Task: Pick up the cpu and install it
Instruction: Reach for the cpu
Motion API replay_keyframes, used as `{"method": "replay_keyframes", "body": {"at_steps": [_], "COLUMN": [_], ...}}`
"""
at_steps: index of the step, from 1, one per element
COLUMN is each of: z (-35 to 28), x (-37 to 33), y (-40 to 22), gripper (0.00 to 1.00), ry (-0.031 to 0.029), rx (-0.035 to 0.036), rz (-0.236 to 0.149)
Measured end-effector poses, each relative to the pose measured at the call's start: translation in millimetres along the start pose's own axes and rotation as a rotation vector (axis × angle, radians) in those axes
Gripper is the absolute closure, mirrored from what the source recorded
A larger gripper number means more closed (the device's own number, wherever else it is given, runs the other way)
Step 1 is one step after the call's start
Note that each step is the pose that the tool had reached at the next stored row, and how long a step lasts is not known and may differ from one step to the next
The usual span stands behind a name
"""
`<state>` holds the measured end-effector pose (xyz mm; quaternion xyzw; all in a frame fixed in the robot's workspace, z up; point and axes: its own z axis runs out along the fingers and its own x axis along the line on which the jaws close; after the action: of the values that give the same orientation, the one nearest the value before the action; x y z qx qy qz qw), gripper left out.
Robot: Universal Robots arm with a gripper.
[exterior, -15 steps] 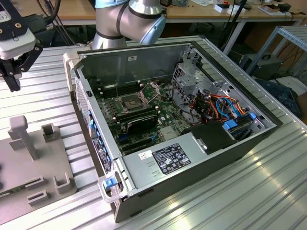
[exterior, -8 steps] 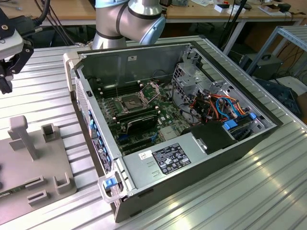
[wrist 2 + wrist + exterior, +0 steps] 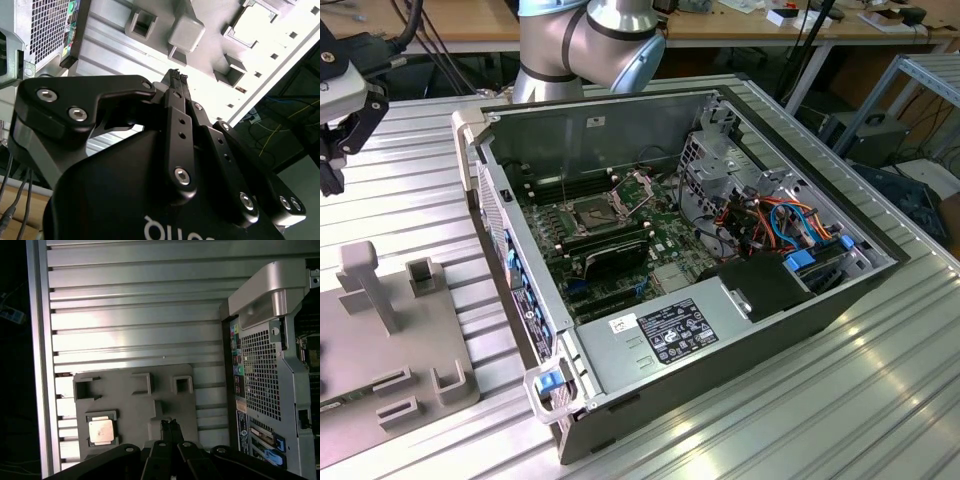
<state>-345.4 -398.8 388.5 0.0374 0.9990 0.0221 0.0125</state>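
Note:
The cpu [image 3: 100, 430] is a small silvery-tan square chip lying flat in a raised nest on the grey fixture plate [image 3: 135, 405]. My gripper [image 3: 170, 423] hangs above that plate, beside the chip and well apart from it, its black fingers pressed together with nothing between them; the second wrist view shows the gripper [image 3: 176, 75] the same way. In the exterior view the gripper [image 3: 332, 165] sits high at the exterior view's left, over the table. The open computer case [image 3: 620, 100] lies on its side, and its motherboard socket [image 3: 595, 212] stands uncovered with the metal frame lifted.
The fixture plate [image 3: 380, 340] carries an upright post [image 3: 365, 280] and several pocket blocks. Cables, a drive cage and a power supply [image 3: 665, 335] fill the case. The case's rear grille [image 3: 265, 365] stands close beside the plate. Ribbed aluminium table [image 3: 840, 400] surrounds everything.

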Motion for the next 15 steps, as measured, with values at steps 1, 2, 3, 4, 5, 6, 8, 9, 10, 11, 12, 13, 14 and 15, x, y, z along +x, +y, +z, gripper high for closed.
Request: {"method": "replay_keyframes", "body": {"at_steps": [1, 2, 3, 4, 5, 6, 8, 9, 10, 11, 12, 13, 14, 15], "z": [0.0, 0.0, 0.2, 0.7, 1.1, 1.5, 2.1, 2.4, 2.7, 3.1, 3.5, 4.0, 4.3, 4.5], "x": [0.0, 0.0, 0.3, 0.9, 2.0, 3.2, 5.6, 7.4, 8.6, 10.2, 11.8, 12.6, 13.2, 13.7], "y": [0.0, 0.0, 0.0, -0.1, -0.2, -0.3, -0.5, -0.7, -0.7, -0.9, -1.1, -1.1, -1.1, -1.3], "gripper": [0.89, 0.89, 0.89, 0.89, 0.89, 0.89, 0.89, 0.89, 0.89, 0.89, 0.89, 0.89, 0.89, 0.89], "ry": [-0.0001, -0.0001, -0.0001, -0.0002, 0.0000, 0.0000, 0.0000, 0.0000, -0.0001, -0.0001, 0.0000, -0.0002, -0.0002, -0.0002], "rx": [0.0000, 0.0000, 0.0000, -0.0001, 0.0000, 0.0000, 0.0000, 0.0000, 0.0000, 0.0000, 0.0001, -0.0001, -0.0001, -0.0001], "rz": [0.000, 0.000, 0.000, 0.000, 0.000, 0.000, 0.000, 0.000, 0.000, 0.000, 0.000, 0.000, 0.000, 0.000]}}
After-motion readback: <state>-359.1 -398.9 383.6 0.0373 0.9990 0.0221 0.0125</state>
